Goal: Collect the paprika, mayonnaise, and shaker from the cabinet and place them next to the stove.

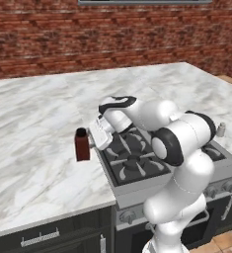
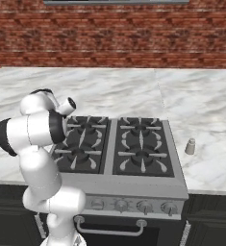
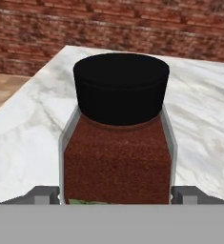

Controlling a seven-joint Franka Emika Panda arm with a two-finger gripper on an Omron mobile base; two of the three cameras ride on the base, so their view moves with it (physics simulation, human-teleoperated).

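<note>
Paprika point(image 1: 82, 145) upright on the marble worktop point(image 1: 33, 123), just left of the stove point(image 1: 137, 163). Gripper point(image 1: 92, 140) right beside it, jaws closed, 1 finger point(image 3: 46, 194) on each side of the bottle, holding it. Shaker point(image 2: 190, 146) on the worktop right of the stove.

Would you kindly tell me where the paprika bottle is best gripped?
Grip the paprika across its flat red-brown body, below the narrower black cap. Come level from the stove side, since it stands upright on the counter left of the range.
</note>
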